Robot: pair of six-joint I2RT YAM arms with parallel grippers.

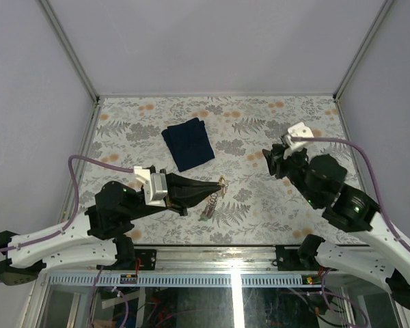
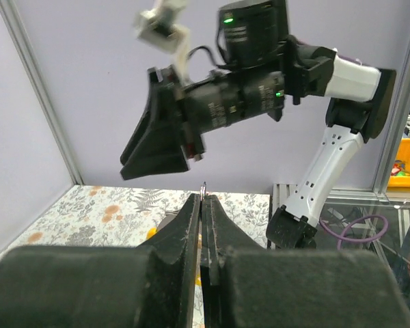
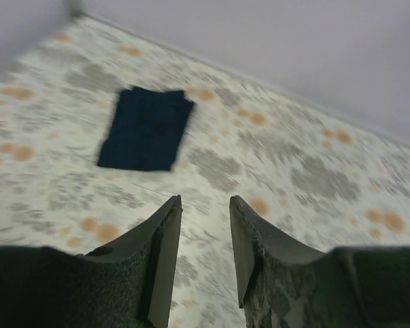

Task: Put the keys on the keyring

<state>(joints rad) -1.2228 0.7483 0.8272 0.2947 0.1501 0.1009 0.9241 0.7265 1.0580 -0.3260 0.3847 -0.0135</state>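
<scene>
Behind the left tool [image 1: 219, 185] the cloth [image 1: 188, 143], at its tip the keyring [image 2: 203, 186], rightward the right tool [image 1: 275, 161]

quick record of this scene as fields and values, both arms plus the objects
left gripper: shut, a thin metal wire pinched at its tips, apparently the keyring
keyring: at the left gripper's tips, near the table's centre
keys: small bunch just below the ring; whether threaded on, cannot tell
right gripper: open, nothing in it, above the table's right side
navy cloth: folded, lying flat, apart from both arms
table: floral-patterned top
</scene>
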